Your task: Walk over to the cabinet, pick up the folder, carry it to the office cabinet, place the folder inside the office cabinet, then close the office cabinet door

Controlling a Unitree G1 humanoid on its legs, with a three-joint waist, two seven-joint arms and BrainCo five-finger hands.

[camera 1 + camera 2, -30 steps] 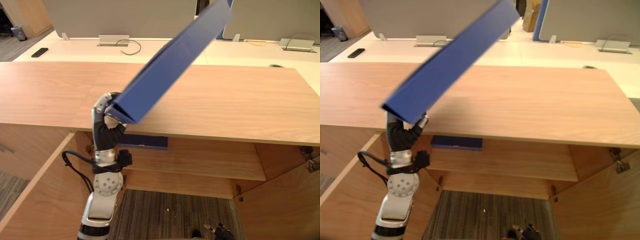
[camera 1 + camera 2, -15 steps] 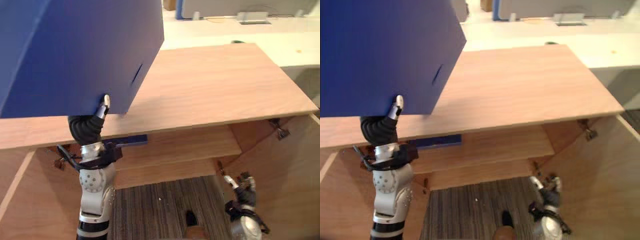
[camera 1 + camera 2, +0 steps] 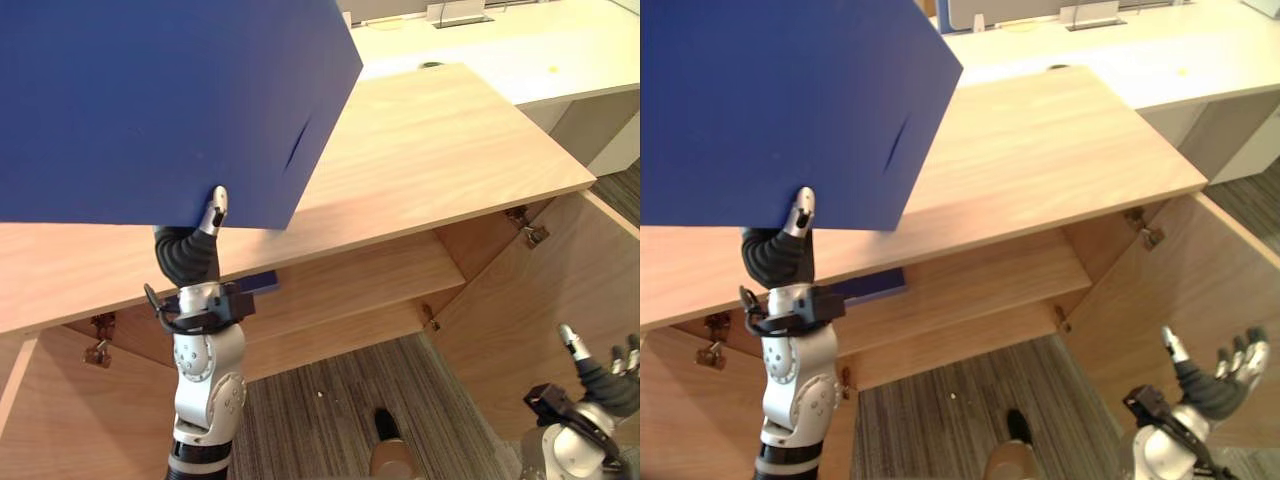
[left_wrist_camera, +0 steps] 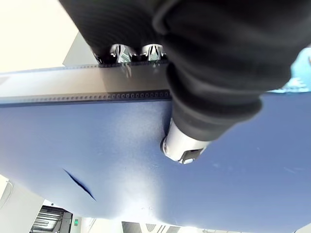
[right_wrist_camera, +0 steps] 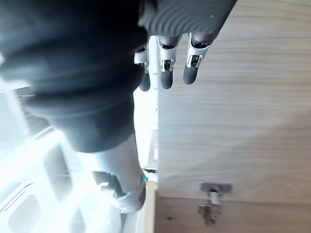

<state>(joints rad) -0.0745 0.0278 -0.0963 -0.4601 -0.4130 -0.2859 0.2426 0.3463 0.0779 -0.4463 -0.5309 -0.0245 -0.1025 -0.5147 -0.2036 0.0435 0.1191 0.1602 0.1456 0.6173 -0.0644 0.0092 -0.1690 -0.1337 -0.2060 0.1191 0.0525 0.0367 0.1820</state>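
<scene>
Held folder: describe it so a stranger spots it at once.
Find the open light-wood cabinet. Above its left end, the left hand grips a big flat dark-blue folder. The other blue item lies on the inner shelf; this one is lifted.

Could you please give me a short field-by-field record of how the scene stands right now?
folder: blue, raised above the cabinet top
left hand: shut on the folder's lower edge, thumb on its face
right hand: open, low beside the open right door, empty
shelf: exposed, a second blue folder lying flat on it
task stage: folder not yet placed inside
</scene>
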